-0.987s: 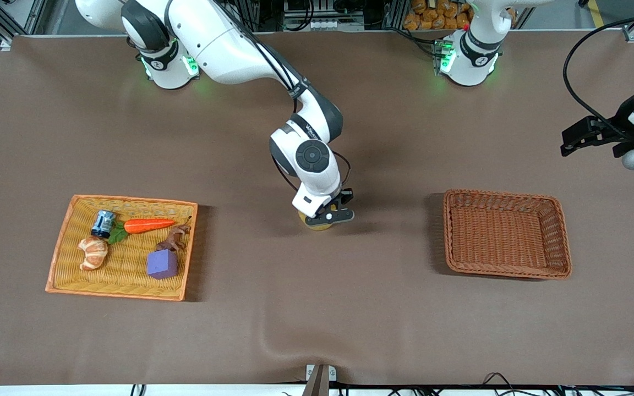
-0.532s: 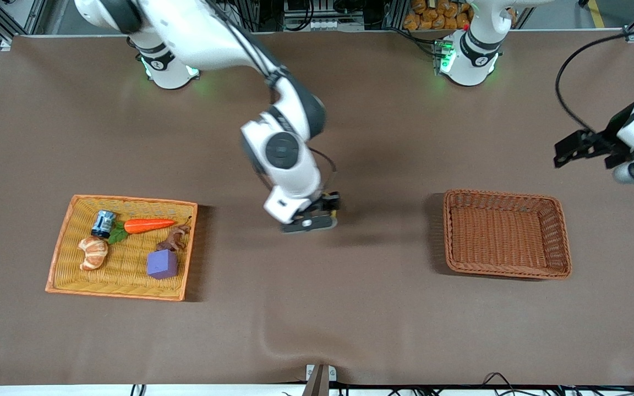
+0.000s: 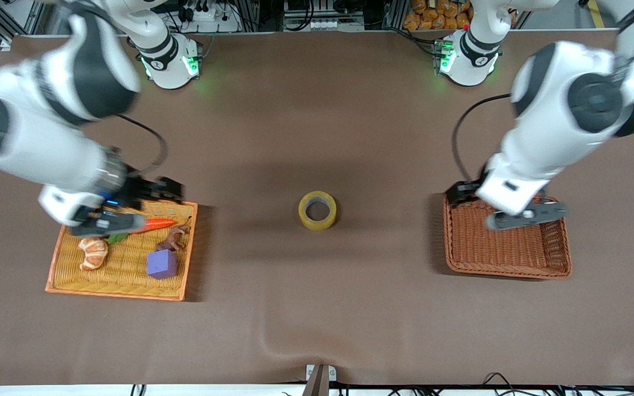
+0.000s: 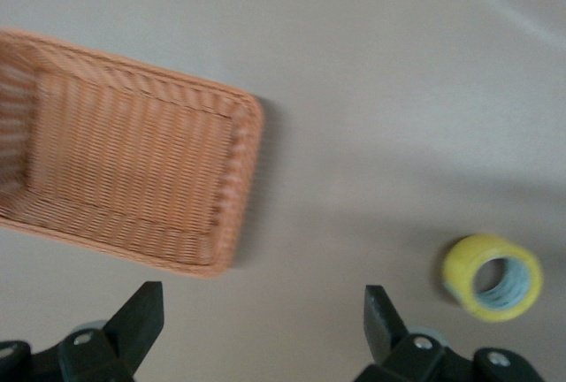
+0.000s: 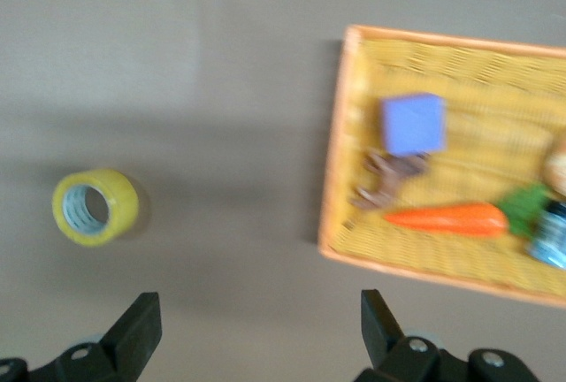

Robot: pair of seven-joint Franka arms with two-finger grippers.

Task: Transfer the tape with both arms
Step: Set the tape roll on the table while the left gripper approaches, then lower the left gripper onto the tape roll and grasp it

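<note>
Now tape [image 3: 317, 209] lies between both open, empty grippers

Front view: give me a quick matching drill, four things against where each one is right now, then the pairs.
Things:
1. tape
2. purple cube
3. left gripper
4. right gripper

Places:
A. in the yellow tray, with the carrot and croissant
B. over the brown basket, fingers open
C. flat on the bare table, between tray and basket
D. over the yellow tray's edge, fingers open

Pairs: 1-C, 2-A, 3-B, 4-D
</note>
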